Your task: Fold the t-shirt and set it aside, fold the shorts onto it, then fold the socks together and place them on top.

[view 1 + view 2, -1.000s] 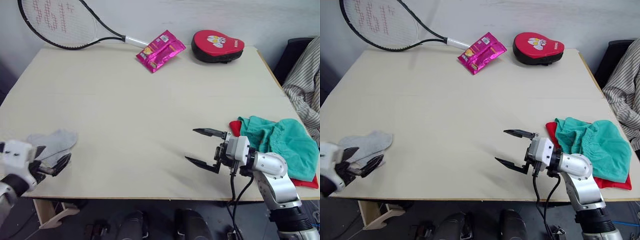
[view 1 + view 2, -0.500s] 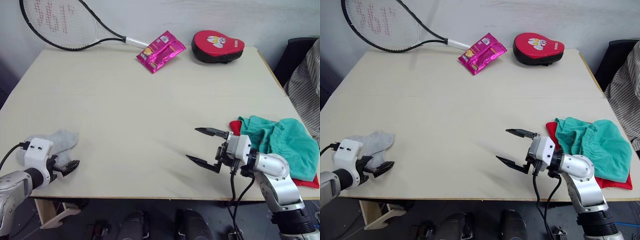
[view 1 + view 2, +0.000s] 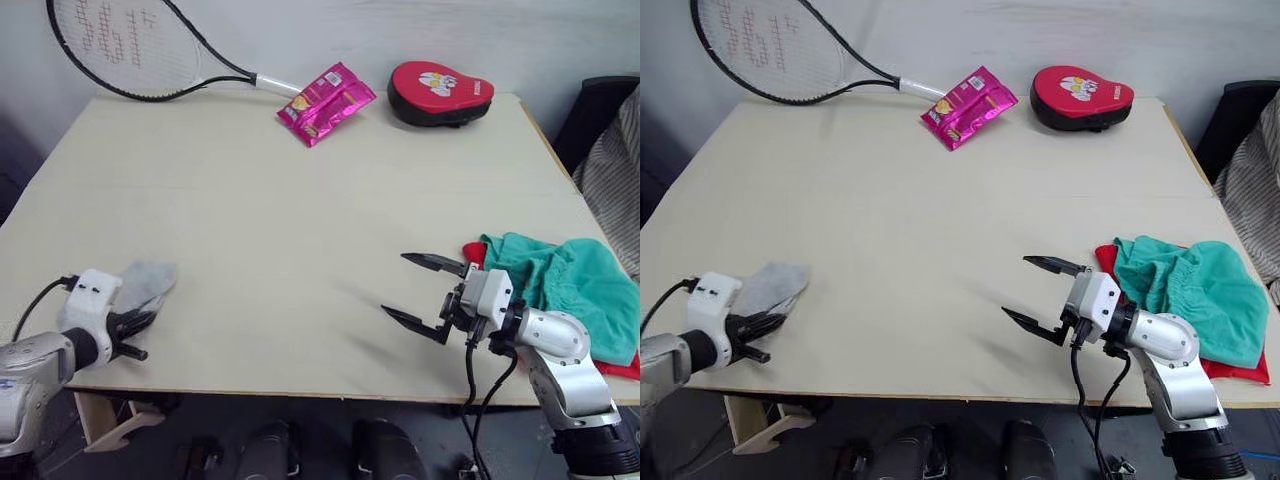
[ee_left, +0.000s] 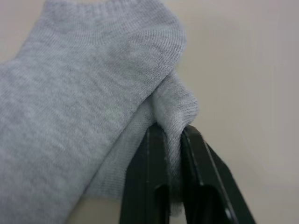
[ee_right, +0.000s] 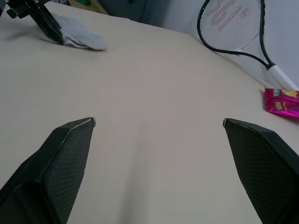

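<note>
Pincer work is occupying both arms: the left pincer [image 4: 168,140] is clamping its two black fingers tight on a fold of the socks [image 3: 145,283] at the near left edge of the surface [image 3: 270,210], while the right pincer [image 3: 422,295] is hovering with its jaws spread wide and nothing between them, near the front edge on the right. Just beside that right pincer, the shorts [image 3: 570,290] are lying bunched on top of the t-shirt [image 3: 1240,368], whose red edges are showing beneath the teal cloth at the surface's right edge. Along the far edge, a tennis racket [image 3: 130,45] is resting at the left, a red padded mitt [image 3: 438,92] is sitting toward the right, and a pink snack packet [image 3: 326,101] is lying between them.
</note>
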